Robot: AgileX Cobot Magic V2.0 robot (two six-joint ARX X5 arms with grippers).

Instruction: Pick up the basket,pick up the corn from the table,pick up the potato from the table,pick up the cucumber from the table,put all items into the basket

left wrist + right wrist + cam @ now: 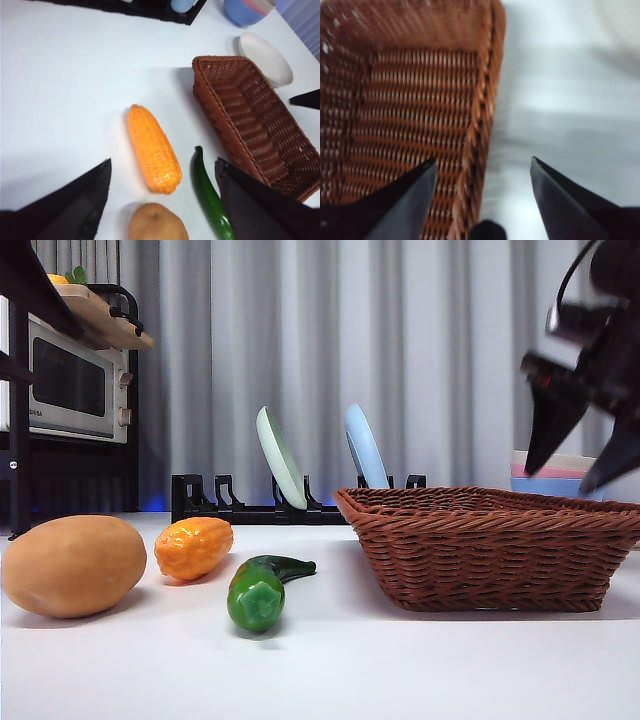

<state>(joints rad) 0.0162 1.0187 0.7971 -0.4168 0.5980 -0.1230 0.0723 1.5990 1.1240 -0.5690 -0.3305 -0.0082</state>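
Note:
The brown woven basket (490, 545) stands on the table at the right, and it is empty inside (410, 100). My right gripper (585, 445) hangs open above its right end. In the right wrist view that gripper (483, 160) straddles the basket's braided rim, one jaw over the inside and one over the table. Left of the basket lie the green cucumber (262, 590), the orange corn (193, 547) and the tan potato (70, 565). My left gripper (162, 162) is open and empty, held high over the corn (152, 148), the cucumber (210, 195) and the potato (157, 222).
A black dish rack (250, 508) with two upright plates stands behind the vegetables. A microwave (70, 380) sits on a shelf at the far left. Stacked bowls (560, 475) and a white plate (265, 57) lie behind the basket.

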